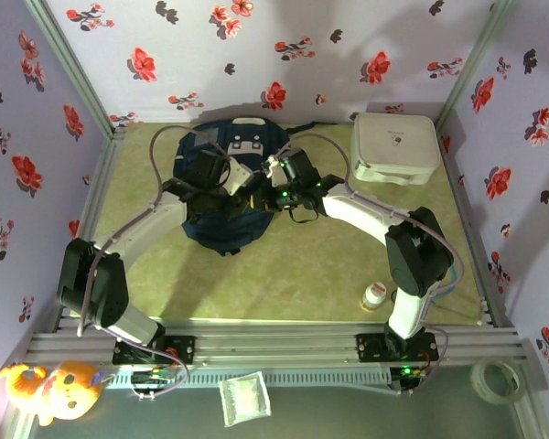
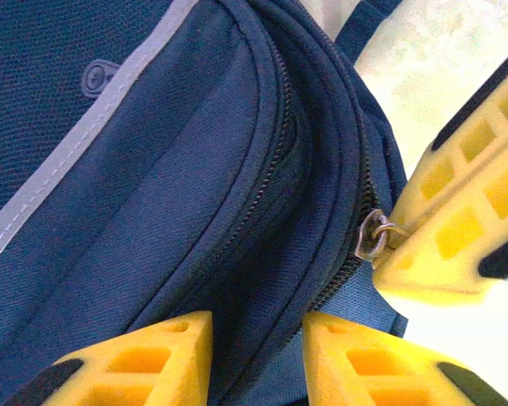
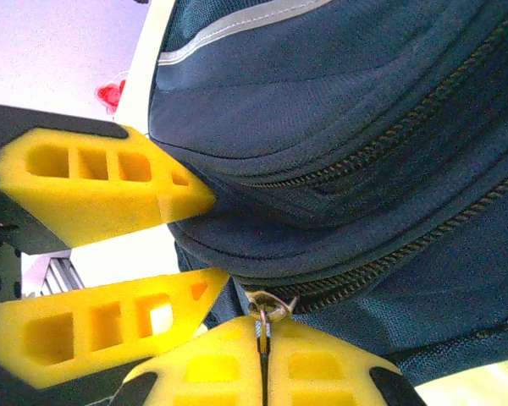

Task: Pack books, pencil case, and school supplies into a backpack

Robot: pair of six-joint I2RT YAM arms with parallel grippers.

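Bracing and tugging at the backpack (image 1: 224,236) zip.
Clamped tight on the zipper pull (image 3: 269,306) with the right gripper (image 3: 262,334), bottom centre of its own view, presumably to run the zip; pinched on the bulging rim with the left gripper (image 2: 254,334), likely steadying fabric against that pull. Lies upper middle of the top view, left of the white box (image 1: 395,146): navy weave, grey stripe, two dark zip tracks.

You have the green desk (image 1: 284,283) carrying the backpack (image 1: 221,233), which lies right at your fingers (image 2: 144,359). A white box (image 1: 395,146) sits well to their right. A small bottle (image 1: 374,295) stands right of them, near the front edge.
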